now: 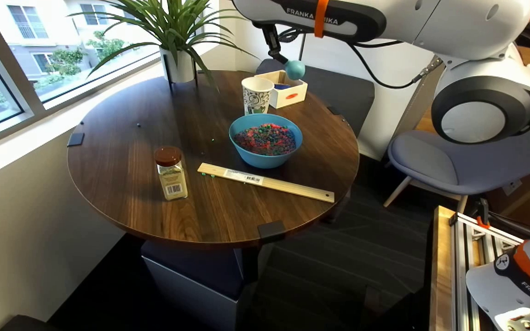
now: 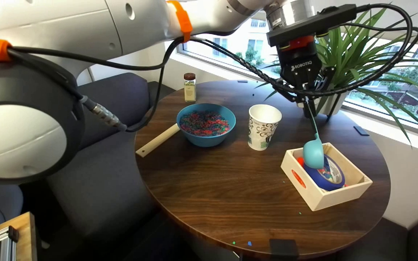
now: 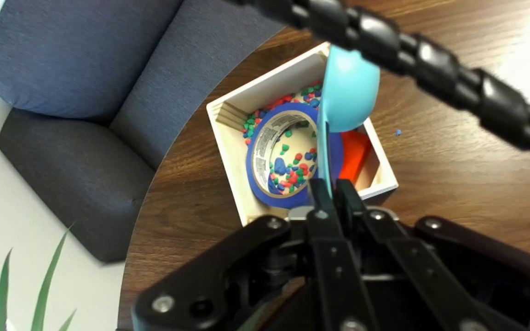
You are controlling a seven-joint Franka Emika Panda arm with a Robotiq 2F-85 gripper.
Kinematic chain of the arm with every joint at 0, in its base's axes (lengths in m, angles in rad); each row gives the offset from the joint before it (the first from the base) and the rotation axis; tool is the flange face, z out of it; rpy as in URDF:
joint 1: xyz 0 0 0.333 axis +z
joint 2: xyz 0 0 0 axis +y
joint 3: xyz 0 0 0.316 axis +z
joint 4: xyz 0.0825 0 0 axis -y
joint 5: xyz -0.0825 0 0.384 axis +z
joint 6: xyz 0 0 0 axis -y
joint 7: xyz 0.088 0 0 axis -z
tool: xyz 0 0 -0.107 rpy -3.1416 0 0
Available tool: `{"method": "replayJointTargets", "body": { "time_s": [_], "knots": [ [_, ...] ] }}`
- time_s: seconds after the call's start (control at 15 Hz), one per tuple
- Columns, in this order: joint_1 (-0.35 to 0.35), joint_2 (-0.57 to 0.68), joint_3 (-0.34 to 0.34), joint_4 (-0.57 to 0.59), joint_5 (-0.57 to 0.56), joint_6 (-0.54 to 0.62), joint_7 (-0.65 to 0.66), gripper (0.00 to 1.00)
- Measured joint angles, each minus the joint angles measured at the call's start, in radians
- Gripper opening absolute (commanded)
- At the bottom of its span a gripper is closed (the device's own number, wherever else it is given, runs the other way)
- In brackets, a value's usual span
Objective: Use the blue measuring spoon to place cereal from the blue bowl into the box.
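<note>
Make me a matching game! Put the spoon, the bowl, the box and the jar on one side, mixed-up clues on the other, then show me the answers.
Things:
1. blue measuring spoon
2. blue bowl
3. box
4. jar

Clues:
A. topped with a reddish-brown lid
B. has a roll of blue tape inside
C. pinched in the gripper
D. holds a big heap of cereal

Right pairs: 1-C, 2-D, 3-B, 4-A
</note>
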Motion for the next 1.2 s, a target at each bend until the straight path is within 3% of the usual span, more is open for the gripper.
{"method": "replayJointTargets", "body": {
  "time_s": [0.73,0.8,0.93,1.2],
  "knots": [
    [-0.016,0.036,-0.007,0.000,-0.005,0.151,0.114,0.05],
    [-0.018,0.040,-0.011,0.000,-0.006,0.165,0.126,0.33],
    [-0.020,0.048,-0.019,0.000,-0.007,0.183,0.145,0.41],
    [-0.021,0.053,-0.026,0.000,-0.008,0.184,0.158,0.72]
  ]
}}
